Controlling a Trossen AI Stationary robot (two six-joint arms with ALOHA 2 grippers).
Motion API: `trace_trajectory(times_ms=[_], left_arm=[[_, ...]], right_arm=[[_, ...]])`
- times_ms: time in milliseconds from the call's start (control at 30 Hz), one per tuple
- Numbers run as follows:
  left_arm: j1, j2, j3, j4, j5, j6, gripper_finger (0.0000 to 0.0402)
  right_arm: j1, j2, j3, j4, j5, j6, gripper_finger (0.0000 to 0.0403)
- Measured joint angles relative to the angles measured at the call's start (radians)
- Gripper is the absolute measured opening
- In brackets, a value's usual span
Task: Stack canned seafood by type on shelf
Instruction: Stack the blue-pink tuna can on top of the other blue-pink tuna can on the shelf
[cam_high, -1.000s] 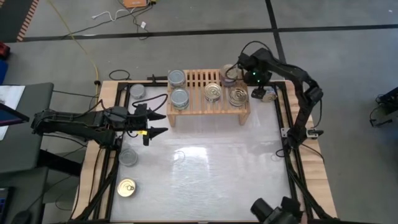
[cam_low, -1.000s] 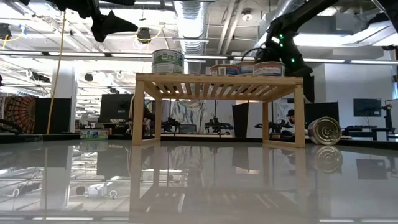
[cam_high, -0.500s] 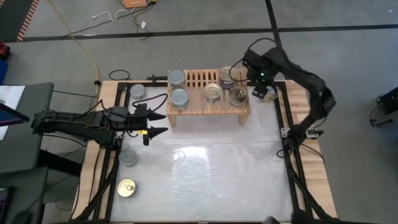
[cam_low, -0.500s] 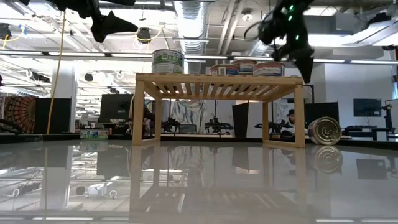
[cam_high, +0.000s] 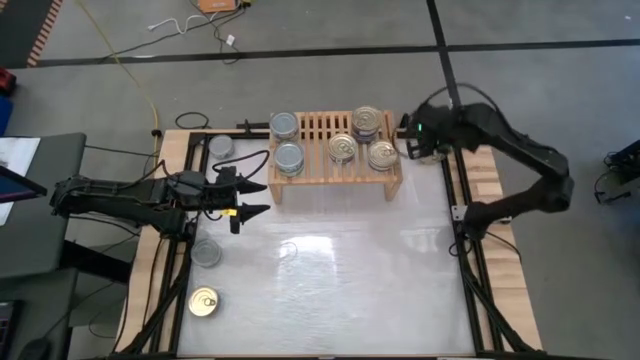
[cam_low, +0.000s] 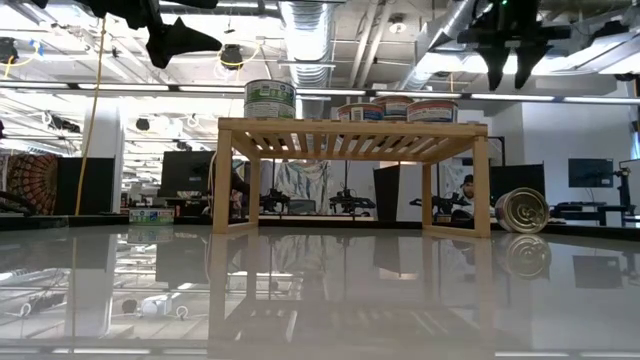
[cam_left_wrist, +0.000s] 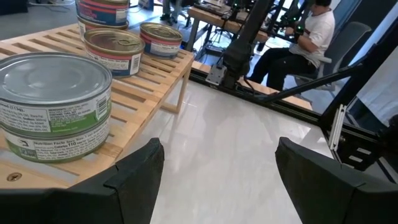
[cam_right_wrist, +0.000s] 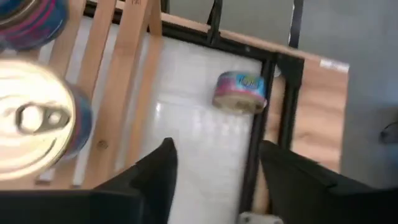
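Overhead, the shelf (cam_high: 335, 155) sits at the table's far edge w/ two silver-top cans (cam_high: 287, 142) on its left end & three gold-top cans (cam_high: 363, 138) toward its right end. Off the shelf: one silver can (cam_high: 220, 146) near the far left corner, another silver can (cam_high: 206, 252) & a gold ring-pull can (cam_high: 203, 301) along the left side. Left gripper (cam_high: 243, 197) hangs just left of the shelf, fingers spread, nothing in them. Right gripper (cam_high: 412, 141) is just off the shelf's right end; fingers hard to read from up here. Low view: shelf top carries a taller green-label stack (cam_low: 270, 99) at left & flatter cans (cam_low: 400, 108) at right; a can on its side (cam_low: 521, 210) lies on the table right of the shelf; right gripper (cam_low: 508, 45) up high, above & right of the shelf. Left wrist view: green-label can (cam_left_wrist: 53, 102) close by, left fingers (cam_left_wrist: 134, 171) wide apart, a seated person (cam_left_wrist: 305, 37) beyond the table. Right wrist view: fingers (cam_right_wrist: 155, 171) parted & empty, over the tipped pink/blue-label can (cam_right_wrist: 240, 92) by the table frame; a gold ring-pull top (cam_right_wrist: 37, 124) on the shelf slats.
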Motion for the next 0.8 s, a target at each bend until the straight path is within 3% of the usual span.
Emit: trace_trajectory(times_ms=[233,367,500,567,700,800], left_arm=[[0.000,0.000,0.000,-0.005,0.000,-0.001,0.0297],[0.000,0.000,0.000,-0.005,-0.006,-0.061,0.0297],[0.000,0.000,0.000,-0.005,-0.053,-0.108,0.0297],[0.000,0.000,0.000,-0.006,-0.055,-0.087,0.0297],[0.000,0.000,0.000,-0.005,-0.055,-0.005,0.0297],[0.008,0.000,0.000,-0.004,-0.056,0.023,0.0297]], right_arm=[[0.326,-0.095,-0.211,0.003,0.061,0.518,0.0101],[0.563,-0.108,-0.325,0.040,0.191,0.903,0.0019],[0.765,-0.065,-0.436,0.090,0.395,1.354,0.0027],[0.819,-0.018,-0.485,0.124,0.426,1.492,0.0035],[0.837,0.095,-0.531,0.317,0.526,1.509,0.0025],[0.808,0.186,-0.522,0.408,0.724,1.515,0.0012]])
